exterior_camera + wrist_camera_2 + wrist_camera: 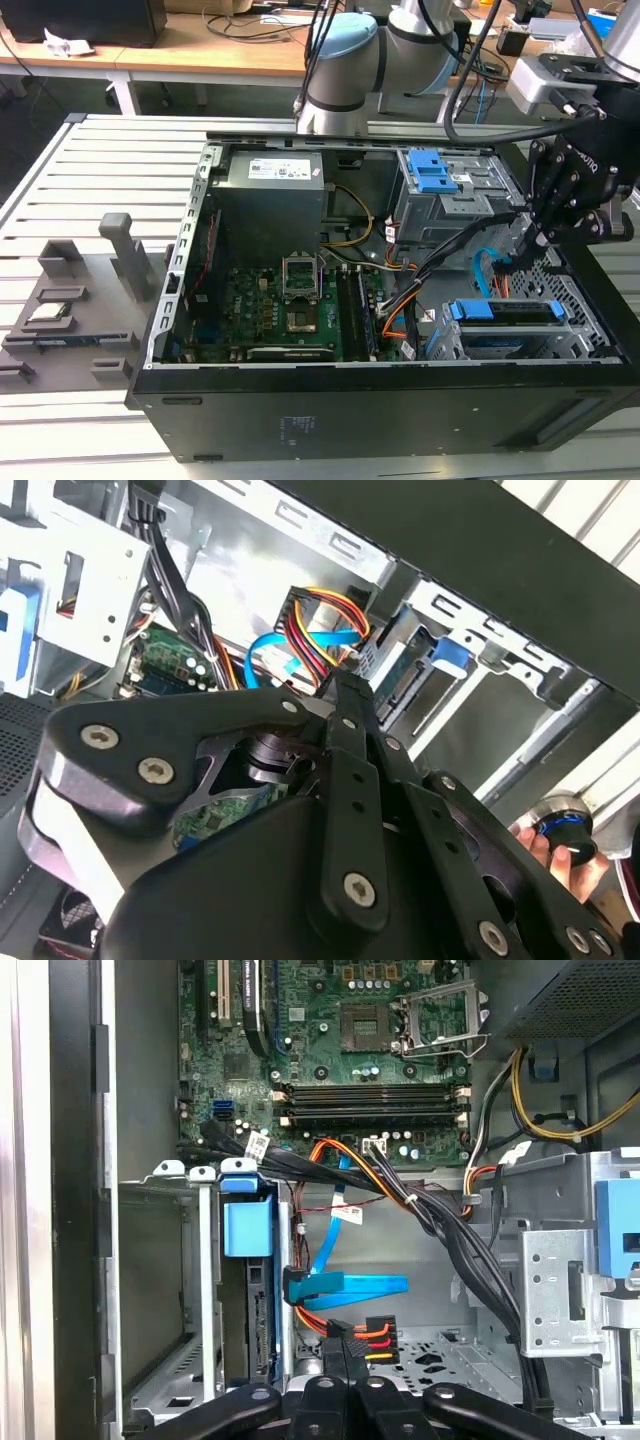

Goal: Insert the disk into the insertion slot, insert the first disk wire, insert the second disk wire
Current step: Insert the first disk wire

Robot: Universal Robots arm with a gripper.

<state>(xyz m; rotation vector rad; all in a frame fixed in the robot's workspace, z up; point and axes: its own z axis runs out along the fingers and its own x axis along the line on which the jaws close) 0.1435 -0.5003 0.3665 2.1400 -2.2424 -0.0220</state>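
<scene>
gripper fingers look pressed together on the small dark plug of the first disk wire, and its orange-red strands fan out of the plug right at the fingertips. from where i stand the black hand reaches down into the open computer case, on the exterior view's right, over the low drive cage. the disk sits inside the insertion slot, with its bright blue carrier tab showing at the open end. the held plug hangs near the disk's edge but apart from it. the second disk wire loops flat and light blue just beside the first disk wire, its own plug close against the disk's edge; i cannot tell whether it is seated. a thick black cable bundle runs from the motherboard past the taller grey cage. in the second wrist view a person's hand rests outside the case. the case lies on a slatted table.
</scene>
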